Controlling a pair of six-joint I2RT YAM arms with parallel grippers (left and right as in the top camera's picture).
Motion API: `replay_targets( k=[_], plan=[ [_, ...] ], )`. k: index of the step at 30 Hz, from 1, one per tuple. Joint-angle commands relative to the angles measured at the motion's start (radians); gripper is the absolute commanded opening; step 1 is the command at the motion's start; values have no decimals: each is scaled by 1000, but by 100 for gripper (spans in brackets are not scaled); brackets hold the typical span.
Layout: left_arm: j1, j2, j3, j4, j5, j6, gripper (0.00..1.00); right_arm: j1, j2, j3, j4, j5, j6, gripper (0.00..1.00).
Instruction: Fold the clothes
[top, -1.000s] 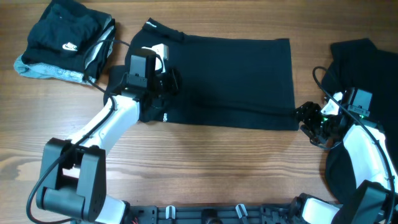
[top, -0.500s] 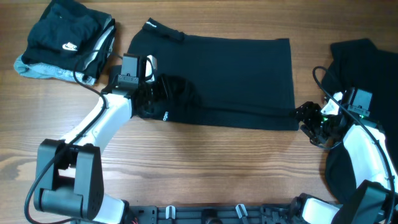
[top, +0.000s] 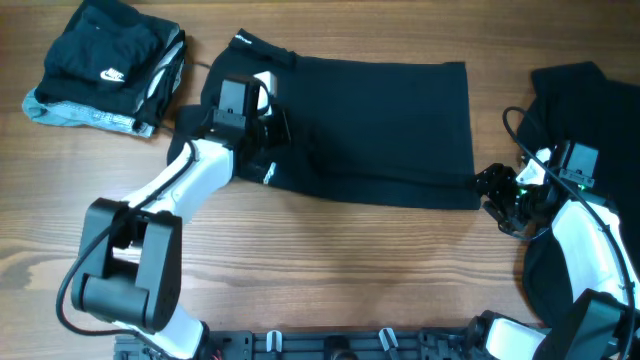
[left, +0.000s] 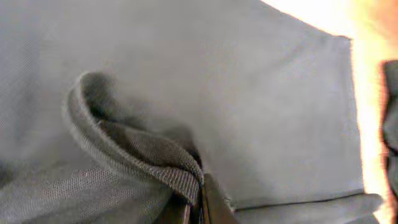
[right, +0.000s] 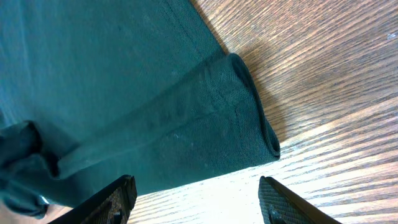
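Overhead, where does the black garment (top: 380, 120) lie?
Spread flat across the middle of the table (top: 330, 270), with the left claw (top: 266, 135) on its left edge and the right claw (top: 493, 193) just beside its lower right corner.
Is the left one gripping?
Yes. In the left wrist view its fingers (left: 210, 205) are pinched tight on a raised fold (left: 137, 152) of the cloth.
And the right?
Jaws wide apart, nothing held; the garment's folded corner (right: 249, 118) lies ahead of them, apart from both fingers
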Motion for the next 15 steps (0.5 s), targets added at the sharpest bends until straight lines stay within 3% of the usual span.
replay_targets(
  k=[1,2,3,5,7,13,15],
  plan=[
    [-65,-17,15,8,-39,-5,10,2,6,23,-1,7,-19,68],
    [-79,-16,15,6,-56,-5,29,2,6,23,-1,7,-19,68],
    [-93,-14,15,-2,-68,10,57,2,6,23,-1,7,-19,68],
    [-98,-14,15,-48,-89,18,70,2,6,23,-2,7,-20,68],
    [-59,-27,15,-148,-101,41,72,2,6,23,-2,7,-20,68],
    [249,-205,15,-515,-109,115,69,2,6,23,-5,7,-20,69],
    [326,-175,-1,-555,-116,116,67,2,6,23,-5,7,-21,69]
  ],
)
